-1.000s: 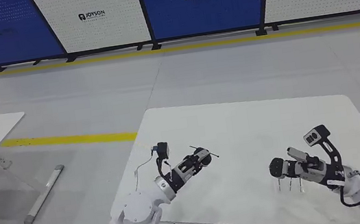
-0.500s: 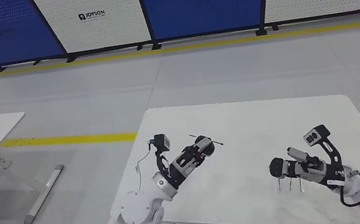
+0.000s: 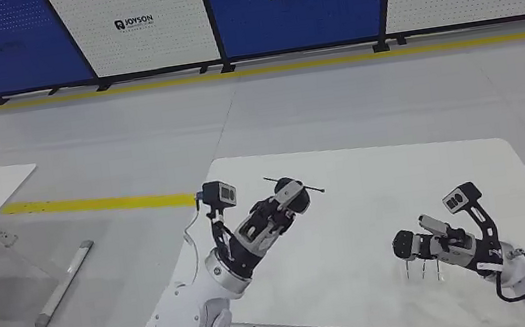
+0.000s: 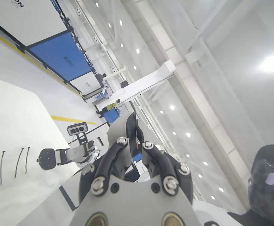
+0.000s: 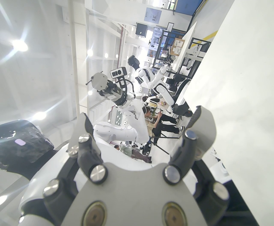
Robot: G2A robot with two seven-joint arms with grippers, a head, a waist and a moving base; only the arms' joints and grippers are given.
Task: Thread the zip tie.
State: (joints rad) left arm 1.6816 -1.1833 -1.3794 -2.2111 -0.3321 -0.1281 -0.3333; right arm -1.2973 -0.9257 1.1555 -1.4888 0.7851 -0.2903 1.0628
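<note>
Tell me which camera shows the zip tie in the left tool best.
Top view: the zip tie crosses the shut left tool as a thin black line. The right wrist view catches its tips, far off; the left wrist view, an edge-on sliver.

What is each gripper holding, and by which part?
Left gripper holds a zip tie near mid-length, ends sticking out either side. Right gripper holds nothing.

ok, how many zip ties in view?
4: one zip tie in the left gripper; three zip ties on the table by the right gripper. More may be hidden.
</note>
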